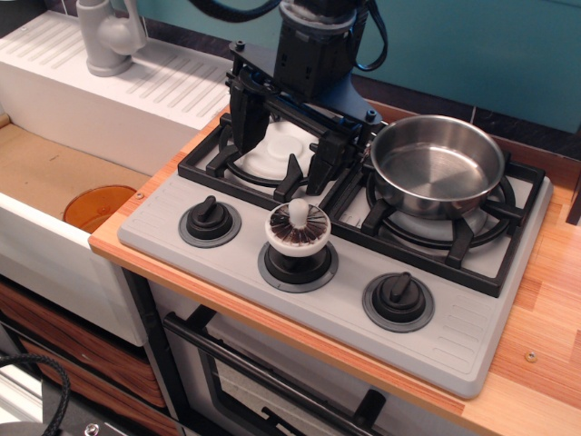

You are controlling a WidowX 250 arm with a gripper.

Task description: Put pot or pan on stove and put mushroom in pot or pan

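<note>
Now end effector (pixel 283 156) spread wide, empty, fingers over left burner, behind mushroom (pixel 297 227).

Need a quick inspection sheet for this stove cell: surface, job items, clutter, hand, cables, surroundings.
Surface: grey stove on wooden counter.
Job's things: pan empty on right burner; mushroom cap-down on the middle knob, stem up.
Clutter: nothing on the stove.
Hand: hand open, empty, over the left burner, behind the mushroom.
Cables: black cable at the arm; another at the bottom-left corner.
Surroundings: sink with orange dish in it, faucet, teal wall.
</note>
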